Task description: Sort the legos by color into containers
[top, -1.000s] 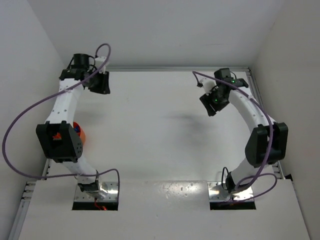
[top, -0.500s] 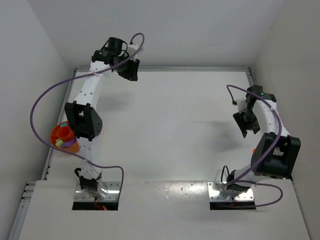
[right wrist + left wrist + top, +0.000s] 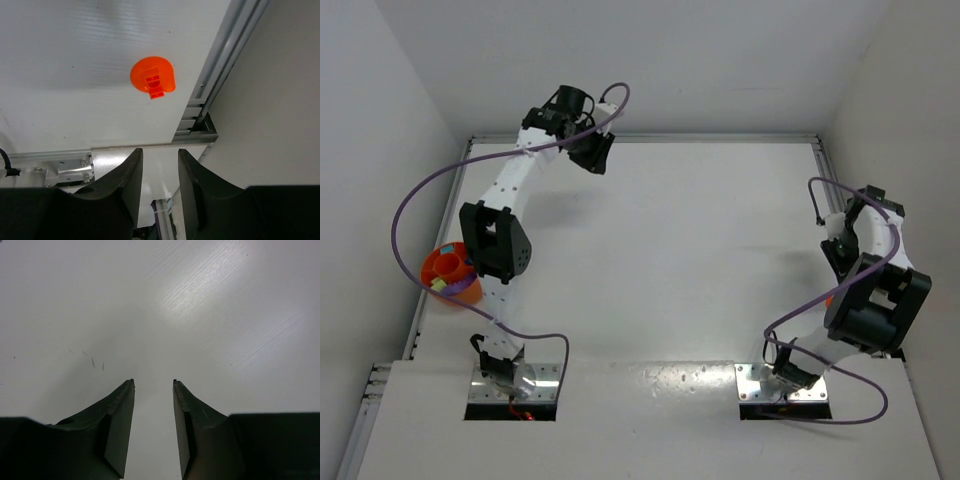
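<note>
So the orange brick (image 3: 154,85) is the one to look at. It lies on a small round orange dish (image 3: 140,74) on the white table (image 3: 200,300), near the metal rail (image 3: 220,65) on the right edge. In the right wrist view its long axis runs pretty much top to bottom with a slight tilt. Its lower end pokes just past the dish's rim, toward the right gripper (image 3: 160,151). That gripper hangs above it with its fingers a little apart and nothing between them.

The left gripper (image 3: 153,382) is way off near the back edge, a bit left of the middle, over bare table. Its fingers are also parted by a narrow gap and hold nothing.

The orange bowl (image 3: 460,296) sits at the left edge of the table, right beside the left arm's elbow. There's a lime brick (image 3: 439,285) and some purple bricks (image 3: 463,278) in it. They're too small in the overhead view to tell which way they point or which compartment they're in.
</note>
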Tool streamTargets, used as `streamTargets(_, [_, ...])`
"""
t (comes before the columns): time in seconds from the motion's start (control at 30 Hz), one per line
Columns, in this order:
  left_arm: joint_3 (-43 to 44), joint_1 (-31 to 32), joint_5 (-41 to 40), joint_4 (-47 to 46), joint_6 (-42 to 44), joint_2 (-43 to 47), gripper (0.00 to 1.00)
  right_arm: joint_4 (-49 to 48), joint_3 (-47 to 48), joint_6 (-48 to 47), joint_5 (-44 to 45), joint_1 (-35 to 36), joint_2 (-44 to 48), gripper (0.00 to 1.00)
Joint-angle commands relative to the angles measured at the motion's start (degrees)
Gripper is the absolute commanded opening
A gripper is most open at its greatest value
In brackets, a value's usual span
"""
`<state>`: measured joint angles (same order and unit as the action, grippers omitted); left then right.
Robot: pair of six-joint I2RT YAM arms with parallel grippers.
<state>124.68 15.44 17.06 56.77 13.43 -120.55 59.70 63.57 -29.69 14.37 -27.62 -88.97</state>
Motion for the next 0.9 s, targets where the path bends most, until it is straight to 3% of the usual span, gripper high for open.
streamTargets(0.0, [-0.3,-1.0,0.1,-1.9,-0.7,0.8,0.42,-4.0,-2.5,-5.8,-3.5,-0.6,-0.2,0.35])
streamTargets(0.43, [-1.4,-1.0,-1.5,-1.9,-1.7,0.8,0.42,-9.0,-7.6,-8.8,-9.4,-3.5,-3.1,0.33])
streamTargets(0.87, [-3.0,-1.0,-1.5,-3.0,-3.9,0.8,0.42,-11.3,-5.7,-11.5,-10.7,-5.1,-7.6,0.43])
